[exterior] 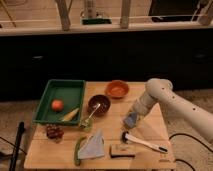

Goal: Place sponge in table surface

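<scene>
The grey-blue sponge (131, 119) is at the tip of my gripper (132, 118), just above the light tan wooden table surface (150, 132), right of centre. The white arm comes in from the right and bends down to it. The sponge looks held in the gripper, low over the wood; whether it touches the table I cannot tell.
A green tray (59, 101) at the left holds an orange fruit (57, 105) and a corn cob (70, 115). An orange bowl (117, 89) and a dark bowl with a spoon (99, 104) stand behind. A grey cloth (93, 145), tan block (122, 150) and white-handled brush (145, 142) lie in front.
</scene>
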